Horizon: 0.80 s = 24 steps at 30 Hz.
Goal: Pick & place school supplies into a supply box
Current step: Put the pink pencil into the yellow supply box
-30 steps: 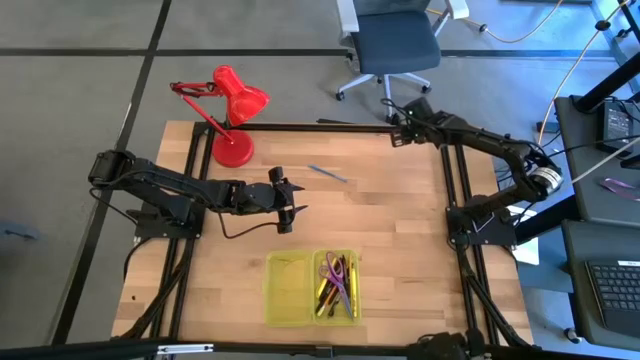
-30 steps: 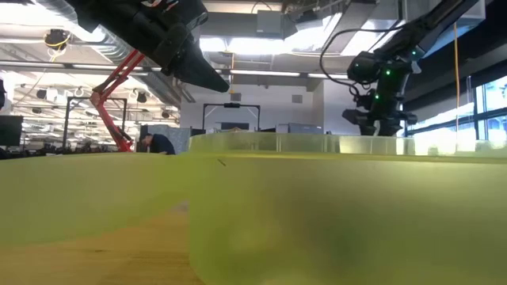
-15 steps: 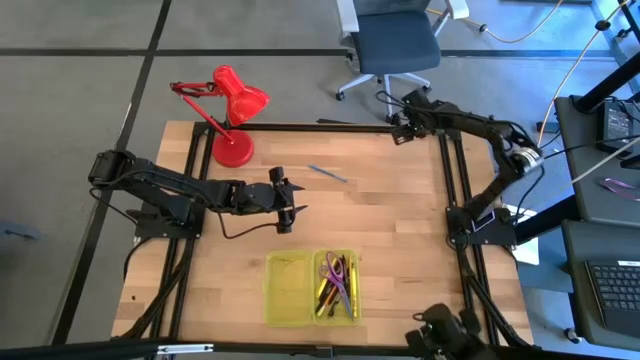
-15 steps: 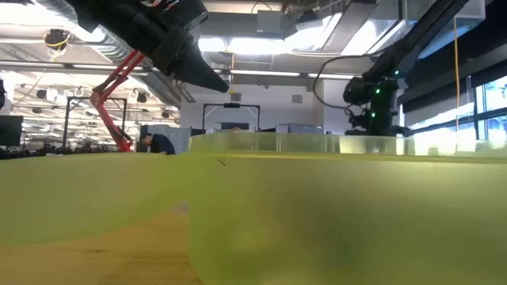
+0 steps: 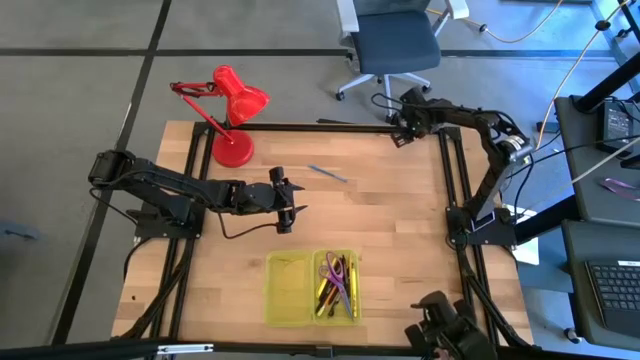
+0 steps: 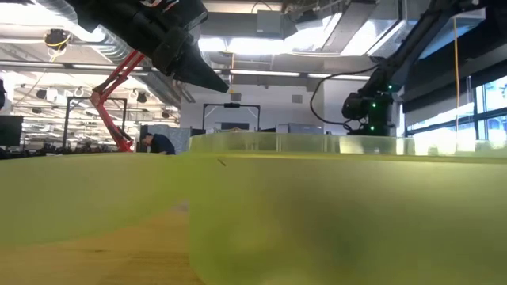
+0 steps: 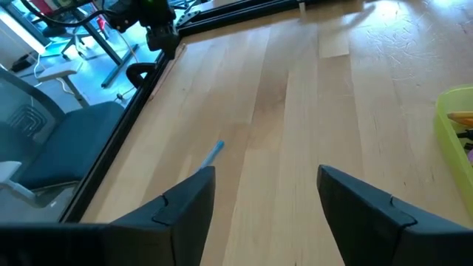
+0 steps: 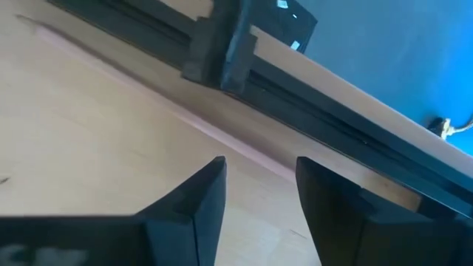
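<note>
Left end effector (image 5: pixel 290 210) open above table (image 5: pixel 400 240), right end effector (image 5: pixel 400 128) open, far corner.

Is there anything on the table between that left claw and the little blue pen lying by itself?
No. In the high view, only bare wood separates the left gripper from the blue pen; the left wrist view shows the same.

Pale matt wood table (image 5: pixel 400 230), translucent glossy yellow-green plastic supply box (image 5: pixel 288 290), shiny red lamp (image 5: pixel 236 100).
</note>
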Available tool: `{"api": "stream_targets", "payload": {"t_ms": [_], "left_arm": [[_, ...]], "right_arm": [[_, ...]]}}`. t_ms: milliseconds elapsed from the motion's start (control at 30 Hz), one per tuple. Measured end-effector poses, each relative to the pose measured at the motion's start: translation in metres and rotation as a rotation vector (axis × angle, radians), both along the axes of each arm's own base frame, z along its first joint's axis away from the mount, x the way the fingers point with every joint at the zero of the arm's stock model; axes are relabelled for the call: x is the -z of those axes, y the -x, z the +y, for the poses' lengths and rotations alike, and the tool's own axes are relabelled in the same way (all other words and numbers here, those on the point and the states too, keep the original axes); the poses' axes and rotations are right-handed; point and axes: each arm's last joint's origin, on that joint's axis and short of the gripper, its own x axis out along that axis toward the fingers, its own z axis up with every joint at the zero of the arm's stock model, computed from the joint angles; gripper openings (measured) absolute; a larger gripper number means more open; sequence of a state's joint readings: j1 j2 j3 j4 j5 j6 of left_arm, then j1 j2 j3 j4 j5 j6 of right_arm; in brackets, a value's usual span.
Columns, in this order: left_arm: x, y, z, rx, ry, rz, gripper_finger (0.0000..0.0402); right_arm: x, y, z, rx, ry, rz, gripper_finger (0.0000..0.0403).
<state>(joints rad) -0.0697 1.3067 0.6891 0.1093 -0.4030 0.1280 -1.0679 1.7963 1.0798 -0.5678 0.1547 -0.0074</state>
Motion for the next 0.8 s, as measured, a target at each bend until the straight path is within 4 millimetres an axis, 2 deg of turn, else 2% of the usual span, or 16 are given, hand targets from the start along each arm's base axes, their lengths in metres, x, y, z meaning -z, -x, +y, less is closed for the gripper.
{"api": "stream_targets", "payload": {"t_ms": [300,467,600,800], "left_arm": [[0.000,0.000,0.000,0.003,-0.004,0.002,0.0227],[0.000,0.000,0.000,0.004,-0.006,0.002,0.0230],[0.000,0.000,0.000,0.004,-0.007,0.002,0.0227],[0.000,0.000,0.000,0.004,-0.007,0.003,0.0228]], "right_arm": [[0.009,0.020,-0.014,0.104,-0.045,-0.096,0.0168],[0.020,0.028,-0.017,0.073,-0.129,-0.123,0.0168],[0.024,0.027,-0.016,0.042,-0.155,-0.108,0.0168],[0.025,0.013,-0.008,0.007,-0.151,-0.073,0.0163]]}}
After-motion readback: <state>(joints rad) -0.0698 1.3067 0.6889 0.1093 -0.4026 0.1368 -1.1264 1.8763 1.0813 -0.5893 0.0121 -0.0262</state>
